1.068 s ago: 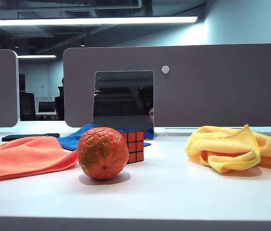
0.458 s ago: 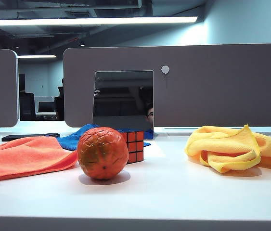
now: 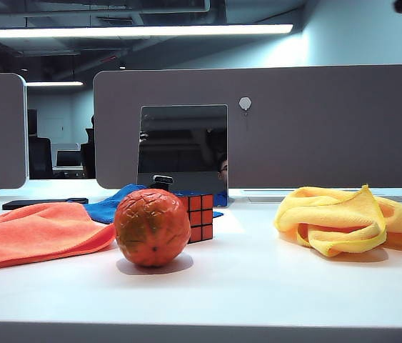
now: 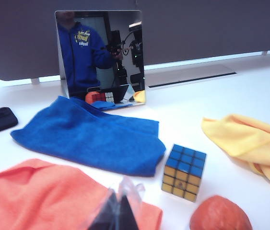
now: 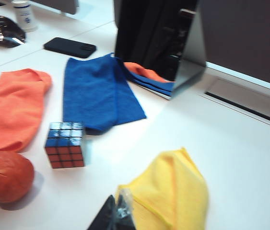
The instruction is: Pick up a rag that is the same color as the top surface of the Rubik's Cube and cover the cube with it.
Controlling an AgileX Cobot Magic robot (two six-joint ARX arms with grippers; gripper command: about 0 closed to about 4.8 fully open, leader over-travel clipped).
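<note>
- Exterior view: white table (image 3: 258, 286). Orange ball (image 3: 152, 227) near the front, left of centre. The Rubik's Cube (image 3: 199, 217) stands just behind and right of the ball, partly hidden by it, a red face toward the camera.
- The blue rag (image 3: 111, 207) shows only as a strip behind the ball, between the orange cloth (image 3: 36, 232) on the left and the mirror (image 3: 183, 153) at the back.
- Yellow cloth (image 3: 343, 221) lies crumpled at right, well apart from the cube. A dark phone (image 3: 43, 204) lies flat behind the orange cloth.
- A gripper's dark edge just shows in the top right corner of this view.
- Left wrist view: left gripper (image 4: 118, 213) at the picture's edge, above the orange cloth (image 4: 53, 196); its tips meet in a point, closed, holding nothing.
- The rag (image 4: 91, 136) lies spread flat in front of the mirror (image 4: 101, 57), its near edge just beside the orange cloth. The cube (image 4: 185, 171) sits just beside the rag's corner, blue face up, yellow face to the camera. Ball (image 4: 220, 214) near the cube; yellow cloth (image 4: 250, 143) further off.
- Right wrist view: right gripper (image 5: 118, 213) over the edge of the yellow cloth (image 5: 170, 196); tips look together, nothing between them.
- The rag (image 5: 96, 93) lies flat, uncovered cube (image 5: 65, 144) just beside its near end, top face blue. Ball (image 5: 6, 176) near the cube, orange cloth (image 5: 12, 108) alongside the rag, phone (image 5: 70, 47) beyond.
</note>
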